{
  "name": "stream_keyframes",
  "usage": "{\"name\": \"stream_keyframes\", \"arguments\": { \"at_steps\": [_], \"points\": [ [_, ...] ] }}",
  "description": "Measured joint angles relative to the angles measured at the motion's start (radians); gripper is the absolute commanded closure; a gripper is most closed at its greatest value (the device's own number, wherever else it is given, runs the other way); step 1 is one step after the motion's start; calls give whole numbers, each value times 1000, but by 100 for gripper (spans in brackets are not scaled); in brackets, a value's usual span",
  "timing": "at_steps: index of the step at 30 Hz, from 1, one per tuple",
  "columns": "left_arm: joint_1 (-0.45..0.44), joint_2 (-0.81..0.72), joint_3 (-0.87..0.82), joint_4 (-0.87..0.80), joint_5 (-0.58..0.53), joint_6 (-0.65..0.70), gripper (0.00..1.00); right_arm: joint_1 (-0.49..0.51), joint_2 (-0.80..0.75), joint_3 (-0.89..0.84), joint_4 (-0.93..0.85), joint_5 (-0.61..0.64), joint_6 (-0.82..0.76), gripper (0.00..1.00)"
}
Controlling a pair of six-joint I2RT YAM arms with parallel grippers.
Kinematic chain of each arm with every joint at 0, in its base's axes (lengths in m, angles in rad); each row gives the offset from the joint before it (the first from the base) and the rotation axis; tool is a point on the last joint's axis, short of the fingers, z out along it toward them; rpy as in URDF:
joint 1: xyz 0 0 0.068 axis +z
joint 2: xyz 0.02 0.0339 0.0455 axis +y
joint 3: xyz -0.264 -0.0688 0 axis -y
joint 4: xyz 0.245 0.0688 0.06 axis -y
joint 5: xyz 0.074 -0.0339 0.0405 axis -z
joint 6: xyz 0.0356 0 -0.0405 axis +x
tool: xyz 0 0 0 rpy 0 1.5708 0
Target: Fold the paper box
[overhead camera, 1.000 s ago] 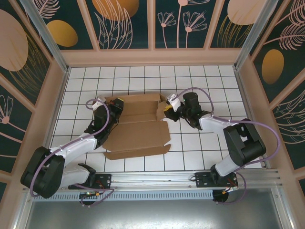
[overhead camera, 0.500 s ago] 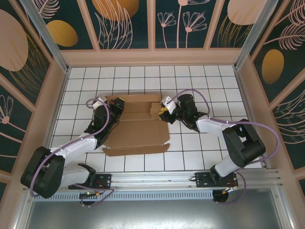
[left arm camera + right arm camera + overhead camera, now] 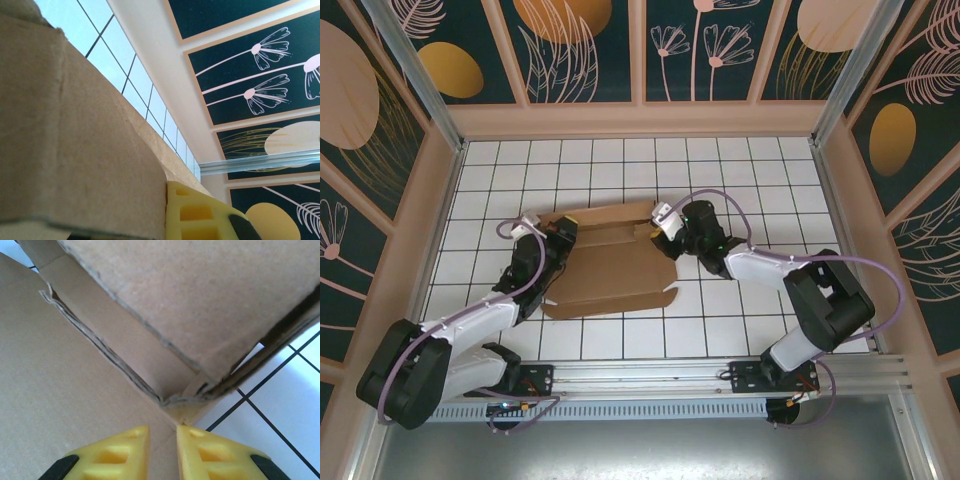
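The paper box is a brown cardboard sheet lying on the white tiled floor, its back flap lifted off the floor. My left gripper is at the sheet's left rear corner. In the left wrist view the cardboard presses flat against one yellow finger and hides the other, so that gripper is shut on the flap. My right gripper is at the right rear corner. Its fingertips stand slightly apart just short of the creased corner, with nothing between them.
The tiled floor is walled by beige-framed dark green panels on the left, back and right. An aluminium rail runs along the near edge by the arm bases. Floor tiles show right of the box corner.
The right gripper is still at the box's right rear corner. The back flap is still raised. The whole sheet has shifted and turned slightly.
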Motion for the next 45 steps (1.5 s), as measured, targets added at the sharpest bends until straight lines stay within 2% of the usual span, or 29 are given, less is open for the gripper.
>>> {"name": "stream_keyframes", "arguments": {
  "at_steps": [8,12,15,18,22,27,31,35,38,41,43,45],
  "points": [
    [0,-29,-6,-23,-11,8,100,35,-24,-29,12,92,4,68],
    [-1,-26,35,-78,-16,16,100,31,-128,-78,28,89,-1,65],
    [-1,-6,65,-116,-29,18,100,2,-203,-107,63,38,3,64],
    [-1,22,89,-134,-41,18,100,-49,-230,-129,109,4,21,52],
    [-1,47,117,-147,-50,18,100,-63,-187,-138,158,4,40,40],
    [-1,64,148,-177,-56,18,100,-51,-56,-128,222,12,51,37],
    [-1,76,159,-188,-56,18,100,-44,45,-92,252,15,64,29],
    [-1,86,170,-191,-47,18,100,-42,109,-47,282,22,64,29],
    [-1,87,170,-192,-41,18,100,-42,145,-13,308,32,67,34],
    [-1,87,170,-192,-38,18,100,-43,177,13,323,39,83,45],
    [-1,87,174,-199,-37,18,100,-43,202,34,328,44,89,57],
    [-1,87,184,-217,-37,18,100,-43,215,44,334,64,95,65]
  ]
}}
